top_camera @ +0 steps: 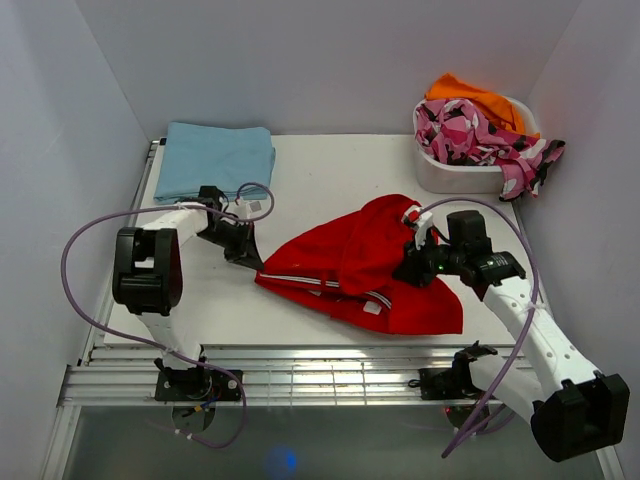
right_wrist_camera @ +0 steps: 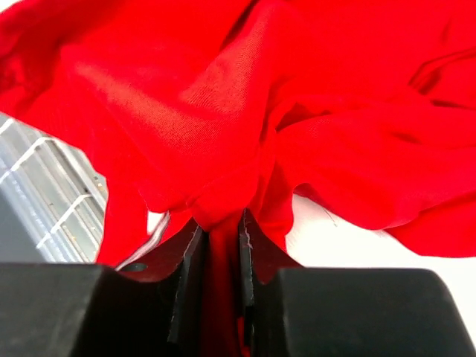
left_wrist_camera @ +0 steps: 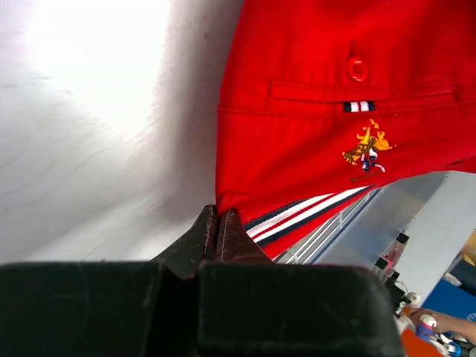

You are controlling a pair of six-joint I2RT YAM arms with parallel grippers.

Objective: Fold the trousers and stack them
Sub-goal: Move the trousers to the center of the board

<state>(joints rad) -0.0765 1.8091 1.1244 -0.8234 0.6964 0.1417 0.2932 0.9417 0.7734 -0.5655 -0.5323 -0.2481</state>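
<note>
The bright red trousers [top_camera: 350, 265] lie bunched in the middle of the white table, with a striped hem along their near edge. My left gripper [top_camera: 254, 262] is at their left corner. In the left wrist view its jaws [left_wrist_camera: 219, 216] are shut, with the very corner of the trousers [left_wrist_camera: 335, 111] running in between the tips. My right gripper [top_camera: 410, 266] sits on the right side of the heap. In the right wrist view it [right_wrist_camera: 221, 223] is shut on a gathered fold of the red trousers [right_wrist_camera: 223, 97].
A folded light blue garment [top_camera: 215, 158] lies at the back left of the table. A white bin [top_camera: 450, 178] at the back right holds a pink-black-white patterned garment [top_camera: 470, 135] and an orange cloth [top_camera: 470, 95]. Metal rails [top_camera: 300, 380] run along the near edge.
</note>
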